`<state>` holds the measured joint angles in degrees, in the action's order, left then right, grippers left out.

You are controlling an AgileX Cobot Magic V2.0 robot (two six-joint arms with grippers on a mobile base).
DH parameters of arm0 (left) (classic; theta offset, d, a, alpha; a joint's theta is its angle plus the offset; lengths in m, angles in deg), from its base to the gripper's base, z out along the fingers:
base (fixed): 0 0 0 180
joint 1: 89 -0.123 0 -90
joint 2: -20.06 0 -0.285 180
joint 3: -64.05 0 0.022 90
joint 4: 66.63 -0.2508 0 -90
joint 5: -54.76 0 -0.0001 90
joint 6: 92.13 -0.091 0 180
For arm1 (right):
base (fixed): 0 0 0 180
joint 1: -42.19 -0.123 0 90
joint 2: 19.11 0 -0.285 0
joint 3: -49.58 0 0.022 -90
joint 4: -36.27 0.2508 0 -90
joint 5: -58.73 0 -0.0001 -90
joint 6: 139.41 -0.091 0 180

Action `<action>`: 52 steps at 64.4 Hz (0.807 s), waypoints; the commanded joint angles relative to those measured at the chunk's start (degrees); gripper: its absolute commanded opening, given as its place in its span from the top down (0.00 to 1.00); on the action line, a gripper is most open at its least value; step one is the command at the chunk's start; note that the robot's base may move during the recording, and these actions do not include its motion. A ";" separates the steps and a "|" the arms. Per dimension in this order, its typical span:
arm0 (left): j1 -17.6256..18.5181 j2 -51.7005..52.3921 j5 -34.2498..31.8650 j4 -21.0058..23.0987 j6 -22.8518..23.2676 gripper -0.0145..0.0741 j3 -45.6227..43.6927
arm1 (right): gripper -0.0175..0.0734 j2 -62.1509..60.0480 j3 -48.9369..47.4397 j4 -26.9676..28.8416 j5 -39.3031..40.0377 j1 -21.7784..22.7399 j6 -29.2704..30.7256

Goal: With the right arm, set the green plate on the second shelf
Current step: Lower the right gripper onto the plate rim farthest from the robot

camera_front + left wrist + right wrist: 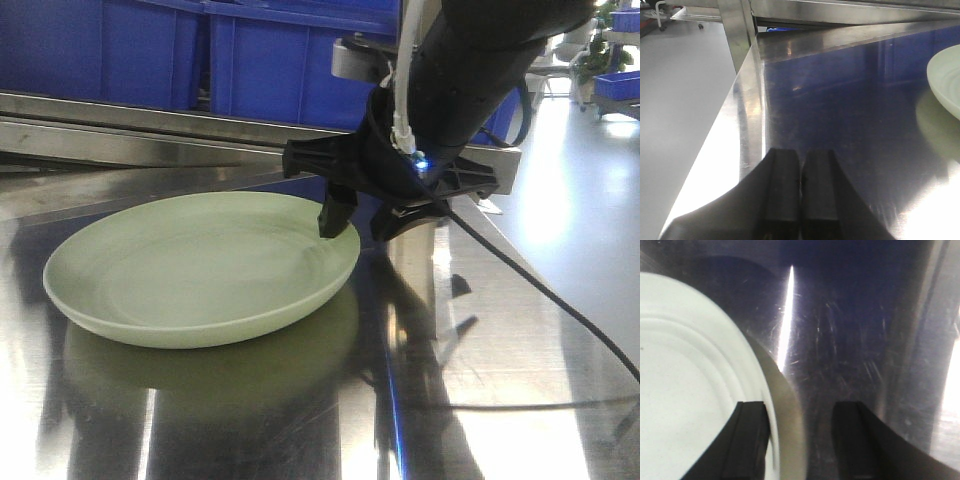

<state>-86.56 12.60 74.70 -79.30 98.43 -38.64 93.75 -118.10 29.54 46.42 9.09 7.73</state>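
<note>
The green plate point(200, 270) is seen lying flat on the steel bench point(500, 400), its underside mirrored in the polished surface. In the front view it fills the left and centre of the frame, with a row of blue crates point(150, 50) behind it at 12 o'clock.

The right gripper point(362, 228) is lowered at the plate's 2 o'clock edge, and a small blue light point(420, 160) is lit on its body. Its fingers point(752, 440) are spread wide apart. In the right wrist view one finger is placed over the inside of the plate and the other over bare steel outside it, so the raised rim is straddled. No contact with the rim can be made out. A thin black cable point(560, 310) is trailed from the gripper across the bench toward 4 o'clock.

The left gripper point(801, 200) is held over a bare stretch of bench near its edge, well apart from the plate. Its fingers are pressed together with only a thin seam between them and nothing held. In the left wrist view the plate's rim is seen only at 3 o'clock.
</note>
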 commanded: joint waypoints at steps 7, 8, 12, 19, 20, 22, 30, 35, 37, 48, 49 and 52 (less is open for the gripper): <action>0.01 1.42 -3.59 -0.05 0.28 0.70 2.40 | 0.37 -1.73 -1.80 -0.02 2.99 -0.62 0.21; 0.01 1.42 -3.59 -0.05 0.28 0.70 2.40 | 0.37 -1.68 -1.80 -0.02 3.09 -0.69 0.21; 0.01 1.42 -3.59 -0.05 0.28 0.70 2.40 | 0.37 -1.36 -1.80 -0.02 3.34 -0.77 0.21; 0.01 1.42 -3.59 -0.05 0.28 0.70 2.40 | 0.38 -1.18 -1.80 -0.02 3.34 -0.89 0.21; 0.01 1.42 -3.59 -0.05 0.28 0.70 2.40 | 0.38 -1.18 -1.80 -0.02 3.34 -0.89 0.21; 0.01 1.42 -3.59 -0.05 0.28 0.70 2.40 | 0.38 -1.18 -1.80 -0.02 3.34 -0.89 0.21; 0.01 1.42 -3.59 -0.05 0.28 0.70 2.40 | 0.49 -1.18 -1.80 -0.02 3.34 -0.89 0.21; 0.01 1.42 -3.59 -0.05 0.28 0.70 2.40 | 0.60 -1.18 -1.80 -0.02 3.34 -0.89 0.21; 0.01 1.42 -3.59 -0.05 0.28 0.70 2.40 | 0.65 -1.18 -1.80 -0.02 3.40 -0.89 0.21; 0.01 1.42 -3.59 -0.05 0.28 0.70 2.40 | 0.75 -1.30 -1.80 -0.02 3.82 -0.89 0.21; 0.01 1.42 -3.59 -0.05 0.28 0.70 2.40 | 0.75 -1.37 -1.80 -0.02 3.87 -0.89 0.21; 0.01 1.42 -3.59 -0.05 0.28 0.70 2.40 | 0.75 -1.70 -1.80 -0.02 4.05 -0.89 0.21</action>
<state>-86.56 12.60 74.70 -79.30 98.43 -38.64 94.80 -118.55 30.41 48.77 8.12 7.45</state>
